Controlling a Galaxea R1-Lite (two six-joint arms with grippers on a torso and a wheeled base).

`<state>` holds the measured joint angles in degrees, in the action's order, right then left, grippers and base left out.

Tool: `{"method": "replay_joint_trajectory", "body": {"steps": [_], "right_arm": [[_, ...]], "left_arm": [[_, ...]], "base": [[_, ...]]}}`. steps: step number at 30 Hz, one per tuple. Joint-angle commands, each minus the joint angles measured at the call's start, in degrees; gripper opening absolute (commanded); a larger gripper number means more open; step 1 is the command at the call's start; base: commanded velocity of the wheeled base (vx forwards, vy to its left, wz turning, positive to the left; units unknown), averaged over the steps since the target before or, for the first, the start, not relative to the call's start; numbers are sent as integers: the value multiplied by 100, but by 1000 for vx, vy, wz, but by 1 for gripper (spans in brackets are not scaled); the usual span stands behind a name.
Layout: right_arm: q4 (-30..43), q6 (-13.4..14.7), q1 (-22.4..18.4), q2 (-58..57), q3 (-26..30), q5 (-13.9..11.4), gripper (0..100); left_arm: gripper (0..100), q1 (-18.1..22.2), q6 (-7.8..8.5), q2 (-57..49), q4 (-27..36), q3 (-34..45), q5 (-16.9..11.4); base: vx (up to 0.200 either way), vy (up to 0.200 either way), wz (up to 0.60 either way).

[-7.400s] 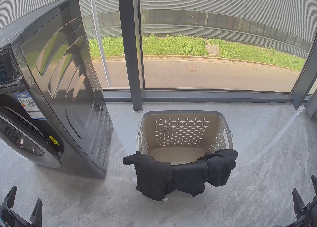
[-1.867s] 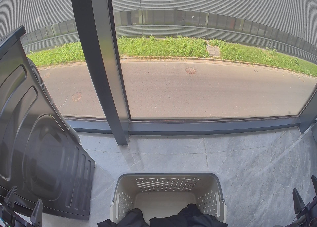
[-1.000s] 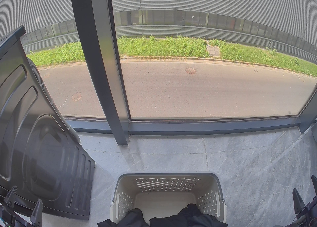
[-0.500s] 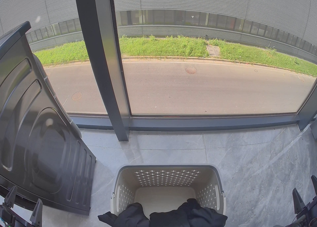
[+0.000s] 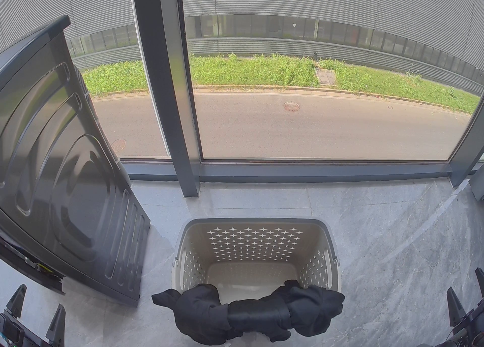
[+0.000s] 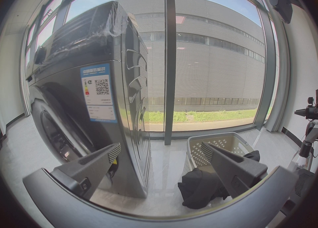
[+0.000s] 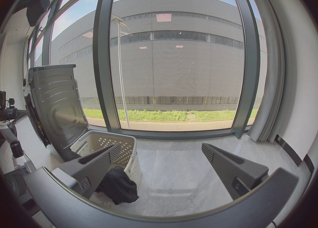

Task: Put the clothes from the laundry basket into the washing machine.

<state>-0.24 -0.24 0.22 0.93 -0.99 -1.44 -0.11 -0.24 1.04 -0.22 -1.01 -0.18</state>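
Camera drawn back, limp black clothes (image 5: 252,314) over perforated plastic basket (image 5: 254,244)

Black clothes (image 5: 252,312) drape the basket (image 5: 330,262) rim (washing machine (image 5: 65,186) beside).

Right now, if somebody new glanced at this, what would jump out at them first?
Probably the black clothes draped over the near rim of the pale laundry basket, straight ahead on the floor. Next, the big dark washing machine standing to the basket's left, with the wide window behind both.
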Motion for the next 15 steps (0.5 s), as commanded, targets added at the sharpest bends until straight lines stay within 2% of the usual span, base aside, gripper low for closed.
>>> {"method": "replay_joint_trajectory", "body": {"steps": [1, 15], "right_arm": [[-2, -2, 4, -93, 99, -6, 100], [-2, -2, 4, -93, 99, -6, 100]], "left_arm": [[100, 2, -2, -104, -4, 92, 1], [100, 2, -2, -104, -4, 92, 1]], "base": [[-200, 0, 0], [-200, 0, 0]]}}
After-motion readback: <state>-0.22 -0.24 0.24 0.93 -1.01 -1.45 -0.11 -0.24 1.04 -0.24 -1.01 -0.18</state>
